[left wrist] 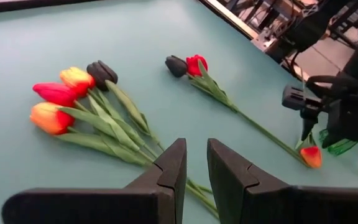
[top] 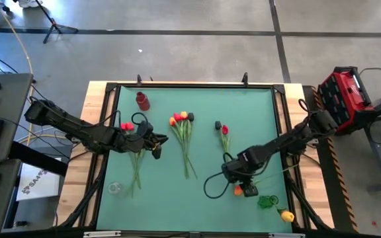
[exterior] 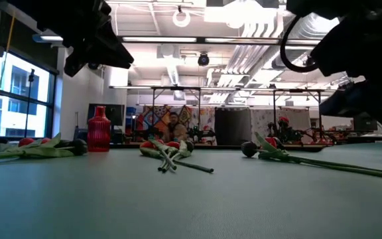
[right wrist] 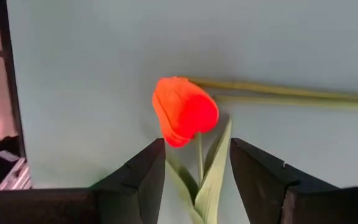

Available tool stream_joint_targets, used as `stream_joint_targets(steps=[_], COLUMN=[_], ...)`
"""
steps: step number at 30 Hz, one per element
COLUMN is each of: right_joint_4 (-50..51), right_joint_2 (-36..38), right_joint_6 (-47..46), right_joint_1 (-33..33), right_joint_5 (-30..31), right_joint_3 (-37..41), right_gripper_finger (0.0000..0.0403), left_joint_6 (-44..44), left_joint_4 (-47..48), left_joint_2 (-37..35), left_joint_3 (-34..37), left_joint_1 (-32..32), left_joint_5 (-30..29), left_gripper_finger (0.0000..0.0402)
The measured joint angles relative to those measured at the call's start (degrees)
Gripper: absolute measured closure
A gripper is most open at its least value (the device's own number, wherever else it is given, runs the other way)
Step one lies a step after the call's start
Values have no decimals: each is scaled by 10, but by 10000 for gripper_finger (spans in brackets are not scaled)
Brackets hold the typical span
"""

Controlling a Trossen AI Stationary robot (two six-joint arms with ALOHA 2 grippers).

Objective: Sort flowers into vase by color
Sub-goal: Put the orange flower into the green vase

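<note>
Flowers lie loose on the mat beside the red vase; right tool part open, left tool nearly closed.

Roughly eleven tulips, one red vase, one clear glass.

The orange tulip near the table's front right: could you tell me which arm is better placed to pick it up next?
Probably the right. The right gripper is open with its fingers either side of the orange tulip stem. The left gripper hovers across the table by the middle bunch, its fingers only narrowly apart.
</note>
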State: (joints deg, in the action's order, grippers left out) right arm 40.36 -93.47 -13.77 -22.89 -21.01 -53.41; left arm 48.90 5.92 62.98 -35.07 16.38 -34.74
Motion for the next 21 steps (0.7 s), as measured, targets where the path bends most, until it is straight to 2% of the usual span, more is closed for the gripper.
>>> stream_joint_targets(steps=[7, 17, 21], right_joint_4=[-4, -31, -38], right_joint_2=[0, 2, 2], right_joint_6=[38, 38, 36], right_joint_1=[-29, -45, -40], right_joint_5=[24, 14, 23], right_joint_3=[9, 66, 70], right_gripper_finger=[242, 306, 347], left_joint_6=[16, 30, 30], left_joint_4=[4, 5, 5], left_joint_2=[0, 0, 0], left_joint_3=[0, 0, 0], left_joint_1=[3, 1, 1], left_joint_5=[16, 16, 14], left_gripper_finger=[351, 351, 351])
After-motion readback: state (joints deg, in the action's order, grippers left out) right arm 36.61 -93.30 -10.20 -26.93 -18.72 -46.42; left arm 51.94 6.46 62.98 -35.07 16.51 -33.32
